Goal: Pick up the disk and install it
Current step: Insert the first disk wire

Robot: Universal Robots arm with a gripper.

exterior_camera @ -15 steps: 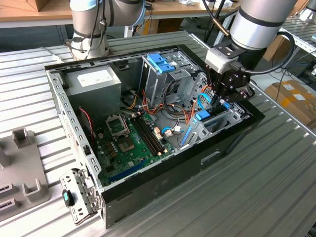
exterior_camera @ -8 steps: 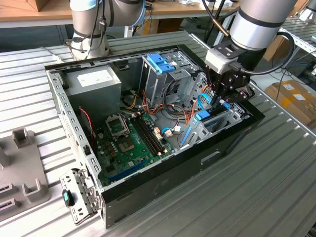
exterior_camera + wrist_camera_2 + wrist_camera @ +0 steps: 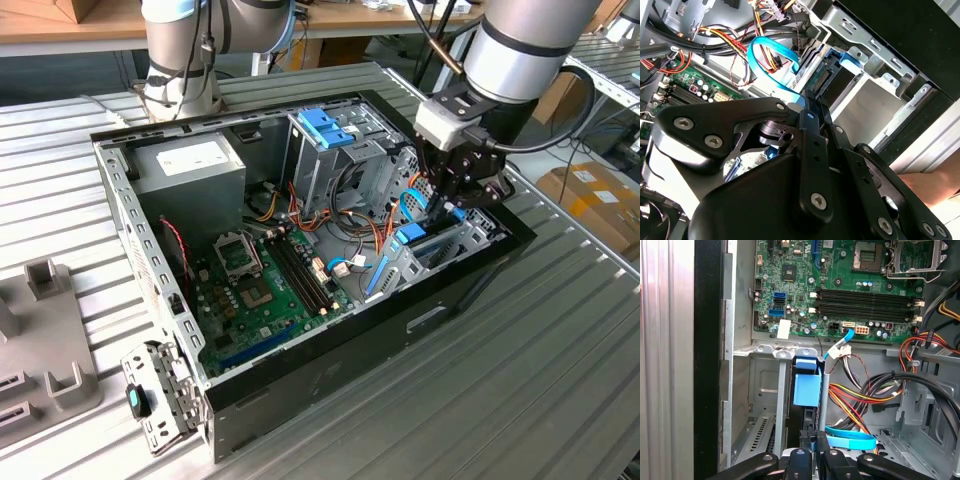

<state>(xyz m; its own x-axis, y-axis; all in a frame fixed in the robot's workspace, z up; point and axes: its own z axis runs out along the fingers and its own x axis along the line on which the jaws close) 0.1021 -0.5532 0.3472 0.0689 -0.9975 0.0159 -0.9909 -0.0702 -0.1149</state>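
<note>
Push off-line and the rails of the disk (image 3: 806, 387) may jam in the drive cage (image 3: 765, 390); the blue cable (image 3: 850, 441) just beside your gripper (image 3: 814, 441) could snag too. The fingers look pressed together at the disk's outer edge; the disk stands edge-on in the cage, its body dark, its light blue rail showing.

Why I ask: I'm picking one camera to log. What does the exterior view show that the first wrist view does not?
Exterior view: the whole open case, the grey box with a white sticker, a blue bracket on the drive cage, and the arm above the bay. First wrist view: a close look into the bay, where the disk sits in its slot between metal rails. Both: the motherboard and the gripper at the bay.
</note>
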